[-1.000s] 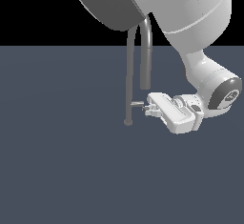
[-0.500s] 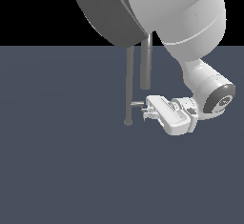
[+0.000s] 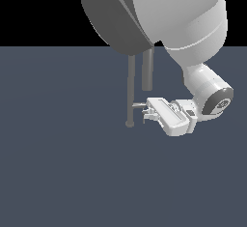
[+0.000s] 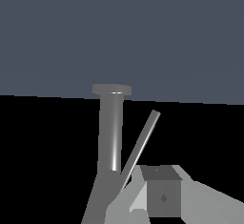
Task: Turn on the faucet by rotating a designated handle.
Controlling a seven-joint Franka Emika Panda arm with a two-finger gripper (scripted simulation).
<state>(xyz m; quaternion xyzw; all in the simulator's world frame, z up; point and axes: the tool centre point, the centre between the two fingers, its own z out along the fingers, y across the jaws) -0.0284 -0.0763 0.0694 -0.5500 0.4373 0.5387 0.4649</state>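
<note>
**Silver handle lying at the pincer's tips**

Grey faucet [image 3: 130, 88] is standing upright on the dark desk [image 3: 58, 173]. Its handle [image 3: 139, 105] is jutting sideways from the stem, long axis pointing toward the white pincer [image 3: 147, 113], which is sitting at the bar's free end. Whether the fingers are apart or together, cannot tell.

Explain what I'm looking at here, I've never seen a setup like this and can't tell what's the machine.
These are computer renders, not photos. The big white shape is a robot arm. One picture looks on from outside; the other comes from a camera on the arm's wrist. On the dark grey floor stands a thin grey faucet, its top hidden behind the arm. A short silver handle sticks out sideways from its stem. The arm's hand is right at that handle; whether it grips it is unclear.
</note>
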